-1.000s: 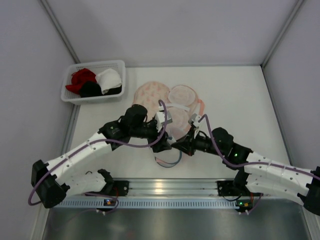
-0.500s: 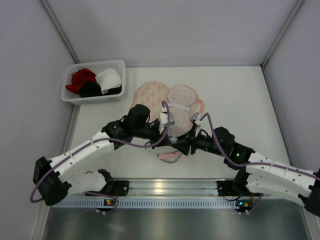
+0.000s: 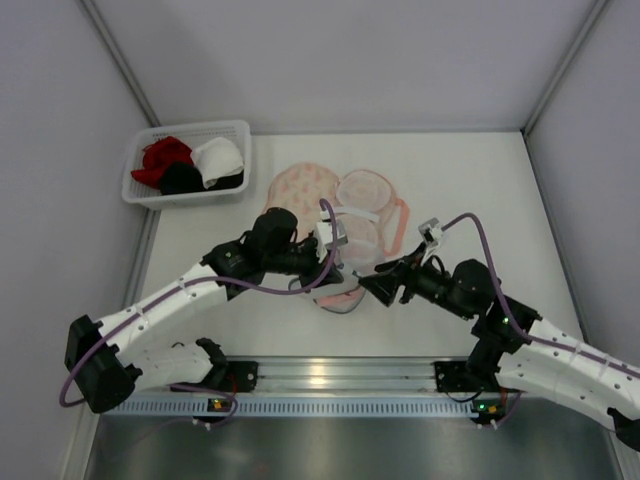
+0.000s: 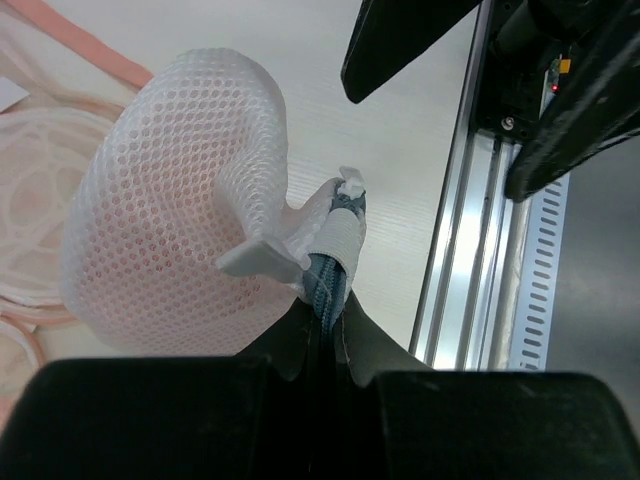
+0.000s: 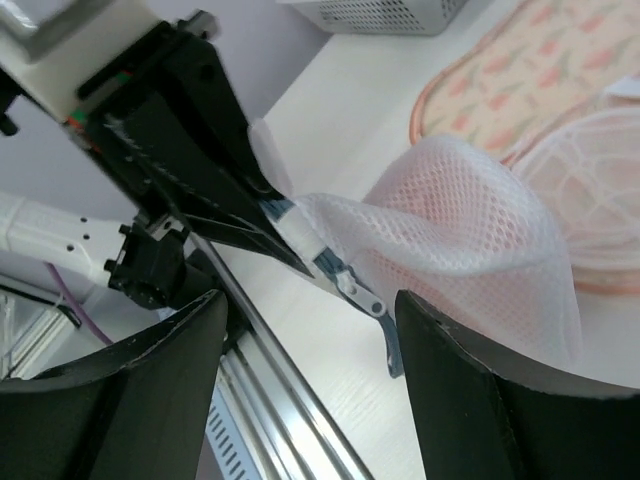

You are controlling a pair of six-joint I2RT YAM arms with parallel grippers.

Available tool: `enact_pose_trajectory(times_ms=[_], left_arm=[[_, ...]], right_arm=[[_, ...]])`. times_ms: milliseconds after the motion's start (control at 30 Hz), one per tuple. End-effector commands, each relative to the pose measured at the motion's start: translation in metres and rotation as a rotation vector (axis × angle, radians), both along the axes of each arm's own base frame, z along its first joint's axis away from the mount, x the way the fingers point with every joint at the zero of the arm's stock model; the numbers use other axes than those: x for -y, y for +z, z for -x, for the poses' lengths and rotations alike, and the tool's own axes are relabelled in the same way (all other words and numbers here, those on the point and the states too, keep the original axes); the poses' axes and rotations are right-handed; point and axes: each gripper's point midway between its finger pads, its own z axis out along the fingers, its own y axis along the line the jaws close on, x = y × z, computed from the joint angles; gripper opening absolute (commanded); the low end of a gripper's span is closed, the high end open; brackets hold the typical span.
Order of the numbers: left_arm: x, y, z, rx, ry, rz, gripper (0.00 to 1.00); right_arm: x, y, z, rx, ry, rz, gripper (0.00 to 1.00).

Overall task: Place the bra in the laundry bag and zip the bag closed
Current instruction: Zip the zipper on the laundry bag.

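bra [image 4: 180, 230] is held just beside the near rim of the laundry bag [image 3: 300, 190], on which a small white tag [image 4: 10, 93] is seen, its print too small to be read. one pale pink padded cup is shown, domed and covered in white honeycomb mesh. a blue-grey zipper end with a small white tab is pinched by the left jaws, which are clenched on it. the long axis is run from the cup, nearest the bag, to the zipper end, pointed away from the bag toward the metal rail [image 3: 340, 375]. whether the cup touches the counter [image 3: 470, 190] cannot be told. the bag is laid open in two round halves, one peach and floral, one mesh with a ring rim. the right jaws are spread wide at the bag's near right, just beside the bra and apart from it.
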Motion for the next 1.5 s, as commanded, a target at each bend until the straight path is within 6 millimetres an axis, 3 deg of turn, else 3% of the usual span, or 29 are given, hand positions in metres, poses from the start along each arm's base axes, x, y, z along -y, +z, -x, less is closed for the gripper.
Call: enact_pose_trajectory(times_ms=[0, 200, 500, 733, 1000, 1467], left_arm=[[0.007, 0.026, -0.009, 0.084, 0.011, 0.088, 0.0], [0.005, 0.03, -0.015, 0.095, 0.07, 0.126, 0.0], [0.007, 0.032, -0.011, 0.086, 0.057, 0.145, 0.0], [0.006, 0.032, -0.021, 0.09, 0.117, 0.147, 0.0], [0.007, 0.033, -0.018, 0.097, 0.104, 0.163, 0.0], [0.01, 0.029, -0.024, 0.065, 0.148, 0.171, 0.0]], right_arm=[[0.006, -0.02, -0.015, -0.163, -0.122, -0.058, 0.68], [0.003, -0.022, -0.026, -0.306, -0.181, -0.235, 0.63], [0.009, -0.004, -0.036, -0.298, -0.218, -0.352, 0.6], [0.006, -0.003, -0.037, -0.359, -0.208, -0.42, 0.61], [-0.001, -0.011, -0.042, -0.398, -0.204, -0.399, 0.6], [-0.001, 0.006, -0.044, -0.4, -0.189, -0.465, 0.52]])
